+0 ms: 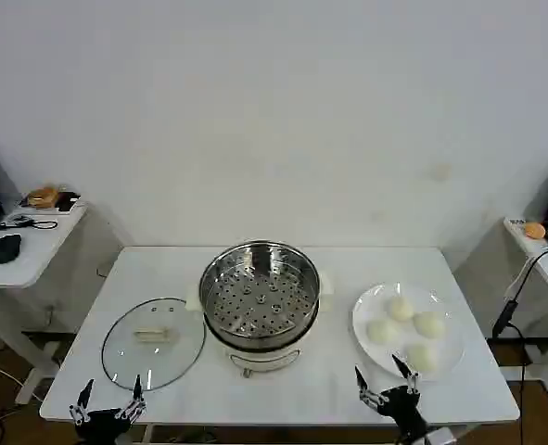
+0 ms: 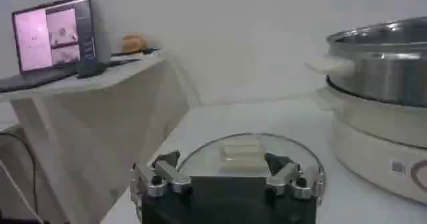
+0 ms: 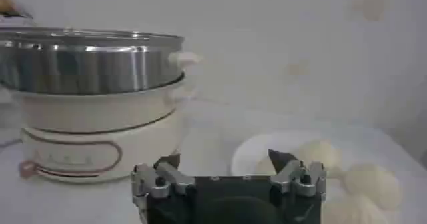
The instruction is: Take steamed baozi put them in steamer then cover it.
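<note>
Head view: we are hovering both grippers — left point(image 1: 109, 400), right point(image 1: 386, 385), fingers spread — reaching next for the nearest baozi point(image 1: 423, 358), squeezing gently.

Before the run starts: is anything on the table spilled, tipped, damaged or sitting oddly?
Nothing stands out. The steamer stands upright and empty at mid-table, the cover lies flat on the table to its left, and four baozi sit on the plate to its right. Both grippers, left and right, hang open at the near edge.
</note>
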`<control>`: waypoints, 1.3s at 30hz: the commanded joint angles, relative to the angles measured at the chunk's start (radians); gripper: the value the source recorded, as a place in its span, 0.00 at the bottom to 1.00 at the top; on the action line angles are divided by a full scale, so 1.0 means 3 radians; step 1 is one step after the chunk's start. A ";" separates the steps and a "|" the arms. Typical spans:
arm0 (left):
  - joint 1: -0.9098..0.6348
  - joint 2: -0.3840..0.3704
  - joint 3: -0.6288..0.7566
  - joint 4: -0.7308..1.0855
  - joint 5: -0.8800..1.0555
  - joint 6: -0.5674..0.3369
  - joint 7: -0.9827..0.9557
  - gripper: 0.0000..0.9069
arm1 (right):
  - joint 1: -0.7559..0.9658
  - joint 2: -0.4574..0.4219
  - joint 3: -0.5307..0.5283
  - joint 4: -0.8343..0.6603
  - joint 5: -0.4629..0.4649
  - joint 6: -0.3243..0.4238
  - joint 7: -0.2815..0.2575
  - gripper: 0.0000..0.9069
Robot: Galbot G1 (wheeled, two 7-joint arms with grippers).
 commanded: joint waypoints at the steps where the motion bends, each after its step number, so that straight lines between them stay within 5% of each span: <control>1: -0.0009 0.0006 -0.0109 -0.0247 0.0118 0.0424 0.0056 1.00 | 0.0284 -0.0263 0.0166 0.0006 -0.0082 -0.0227 0.0051 1.00; 6: 0.0001 -0.0018 -0.0122 -0.0287 0.0303 0.0392 0.0182 1.00 | 0.0638 -0.0692 0.0390 -0.0088 -0.0248 -0.0652 -0.0083 1.00; 9: 0.0016 -0.0009 -0.0106 -0.0282 0.0403 0.0372 0.0242 1.00 | 0.0924 -0.1086 0.0544 -0.0205 -0.0489 -0.1104 -0.0375 1.00; 12: 0.0021 -0.0005 -0.0083 -0.0315 0.0412 0.0406 0.0282 1.00 | 0.1136 -0.1403 0.0569 -0.0392 -0.0764 -0.1285 -0.0706 1.00; 17: -0.0007 -0.0002 -0.0109 -0.0346 0.0427 0.0416 0.0327 1.00 | 0.1551 -0.1890 0.0412 -0.0717 -0.1301 -0.1275 -0.1544 1.00; 20: -0.0010 0.0002 -0.0109 -0.0363 0.0444 0.0417 0.0332 1.00 | 0.1937 -0.2148 0.0035 -0.0943 -0.1546 -0.1161 -0.1858 1.00; 24: 0.0001 -0.0031 -0.0046 -0.0411 0.0454 0.0419 0.0330 1.00 | 0.2585 -0.2432 -0.0619 -0.1306 -0.1685 -0.0831 -0.2601 1.00; 26: -0.0006 -0.0047 -0.0018 -0.0427 0.0473 0.0422 0.0341 1.00 | 0.3169 -0.2511 -0.1125 -0.1581 -0.1749 -0.0708 -0.2812 1.00; 33: -0.0026 -0.0052 -0.0028 -0.0493 0.0489 0.0459 0.0354 1.00 | 0.4685 -0.2412 -0.2829 -0.2199 -0.1686 -0.0382 -0.3181 1.00; 39: -0.0109 -0.0030 -0.0050 -0.0501 0.0491 0.0514 0.0365 1.00 | 0.5097 -0.2228 -0.3407 -0.2331 -0.1499 -0.0364 -0.3320 1.00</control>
